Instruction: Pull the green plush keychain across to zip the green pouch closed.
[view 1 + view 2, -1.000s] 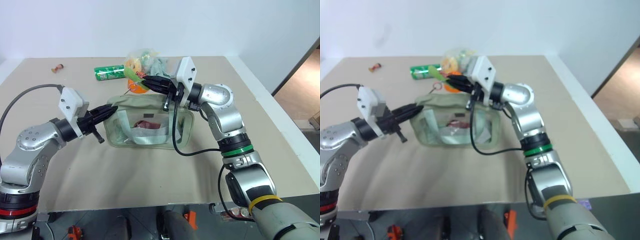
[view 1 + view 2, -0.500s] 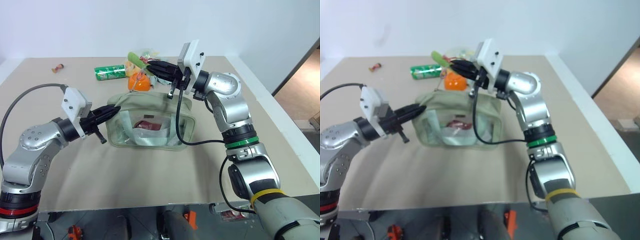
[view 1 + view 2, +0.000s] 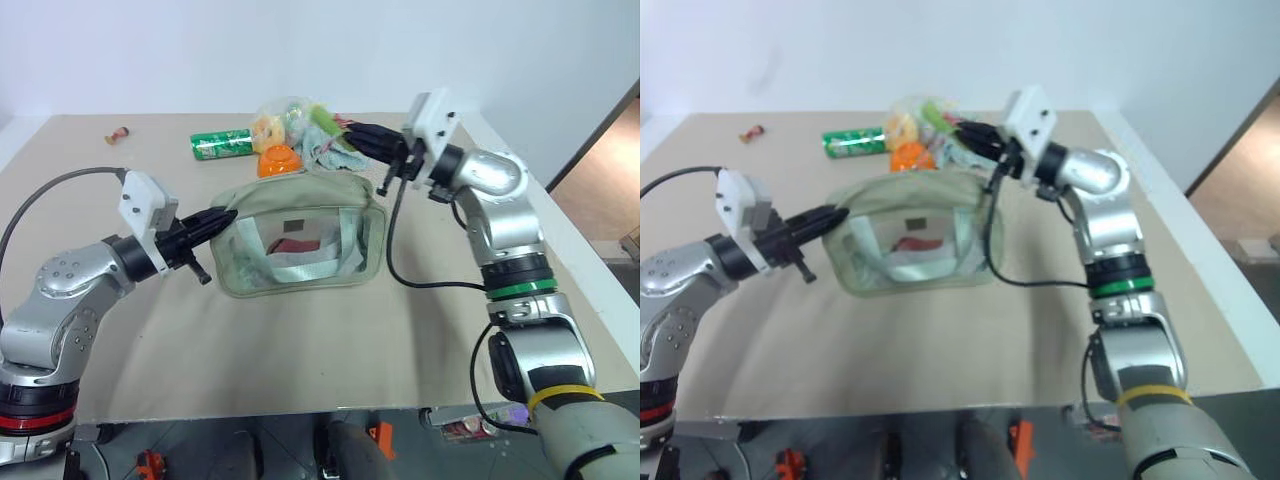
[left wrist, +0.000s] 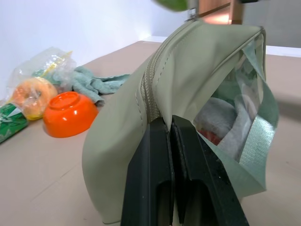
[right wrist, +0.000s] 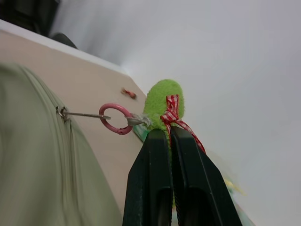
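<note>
right gripper (image 5: 170,134) clamps green plush keychain (image 5: 164,100); left gripper (image 4: 170,123) pinches green pouch (image 3: 300,235) end.

Right wrist view. The right gripper (image 5: 170,134), its two black jaws pressed together, is clamped on the green plush keychain (image 5: 162,101), a lime-green rounded charm tied with a red-and-white checked ribbon (image 5: 175,115) that trails over one jaw. A pink ring (image 5: 114,119) hangs from the charm by a short pale loop and joins a thin metal pull (image 5: 81,114), drawn taut to the zip slider (image 5: 61,112) on the green pouch (image 5: 42,160). Beyond the pouch lies the tan table (image 5: 80,77), bearing a small reddish object (image 5: 127,92) near its far edge. Behind stands a pale wall (image 5: 225,56).
</note>
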### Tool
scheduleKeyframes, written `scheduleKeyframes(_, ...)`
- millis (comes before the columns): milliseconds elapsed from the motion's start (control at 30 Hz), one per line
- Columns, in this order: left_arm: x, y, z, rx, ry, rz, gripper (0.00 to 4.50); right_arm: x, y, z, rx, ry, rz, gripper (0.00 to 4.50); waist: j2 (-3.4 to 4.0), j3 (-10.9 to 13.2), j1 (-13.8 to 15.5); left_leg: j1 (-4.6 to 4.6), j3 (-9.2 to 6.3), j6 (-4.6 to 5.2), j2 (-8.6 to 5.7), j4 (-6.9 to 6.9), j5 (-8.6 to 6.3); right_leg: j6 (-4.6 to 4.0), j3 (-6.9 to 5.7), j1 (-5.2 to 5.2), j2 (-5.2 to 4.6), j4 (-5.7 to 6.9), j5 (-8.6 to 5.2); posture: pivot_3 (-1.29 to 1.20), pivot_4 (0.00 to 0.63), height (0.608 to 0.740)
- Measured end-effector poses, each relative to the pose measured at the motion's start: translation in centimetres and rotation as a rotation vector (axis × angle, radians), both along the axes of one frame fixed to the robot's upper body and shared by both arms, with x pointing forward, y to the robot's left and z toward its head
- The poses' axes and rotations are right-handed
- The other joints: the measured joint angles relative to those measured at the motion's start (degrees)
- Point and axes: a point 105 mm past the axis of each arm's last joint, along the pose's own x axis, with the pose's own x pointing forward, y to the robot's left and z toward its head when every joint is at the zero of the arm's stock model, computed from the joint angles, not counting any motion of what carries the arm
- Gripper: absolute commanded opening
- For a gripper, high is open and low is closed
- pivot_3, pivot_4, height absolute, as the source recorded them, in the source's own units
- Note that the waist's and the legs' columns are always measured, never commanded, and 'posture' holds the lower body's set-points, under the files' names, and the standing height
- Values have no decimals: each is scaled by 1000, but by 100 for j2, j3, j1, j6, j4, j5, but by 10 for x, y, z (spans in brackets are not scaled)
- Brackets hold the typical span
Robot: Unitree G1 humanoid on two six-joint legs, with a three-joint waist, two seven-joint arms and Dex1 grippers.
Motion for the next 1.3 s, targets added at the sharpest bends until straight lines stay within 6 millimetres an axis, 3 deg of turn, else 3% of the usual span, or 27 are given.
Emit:
scheduleKeyframes(133, 2, 1, 0, 12, -9, 10, 76, 0, -22, -4, -5, 1, -70, 0, 0, 0, -4, 3, 2, 0, 1, -4, 0, 0, -1, 1, 5, 0, 0, 0, 150, 740)
scheduleKeyframes(600, 3, 0, -1, 30, -13, -1, 76, -2, -95, -61, -57, 121, -317, 0, 0, 0, 4, 7, 5, 0, -5, -3, 0, 1, 2, 4, 1, 1, 0, 0, 150, 740)
scheduleKeyframes(800, 1, -3, -1, 35, -17, -13, 76, -10, -115, -85, -96, 183, -392, 0, 0, 0, 10, 8, 5, 0, -9, -3, 0, 6, 3, 6, -3, 1, -2, 0, 150, 740)
scheduleKeyframes(1033, 1, 1, -2, 44, -15, 11, 76, -20, -144, -99, -56, 233, -532, 0, 0, 0, 25, 12, 4, -1, -18, 0, 1, 16, 5, 12, -13, 1, -3, 0, 150, 740)
scheduleKeyframes(1200, 2, 2, -2, 42, -16, 18, 76, -29, -136, -121, -40, 270, -541, 0, -1, 1, 16, 14, 3, -1, -17, 0, 1, 18, 7, 11, -10, 2, -3, 0, 150, 740)
scheduleKeyframes(1300, 2, 2, -2, 42, -17, 18, 76, -30, -124, -123, -23, 269, -523, 0, 0, 1, 7, 16, 2, -1, -16, 0, 1, 19, 7, 11, -8, 3, -3, 0, 150, 740)
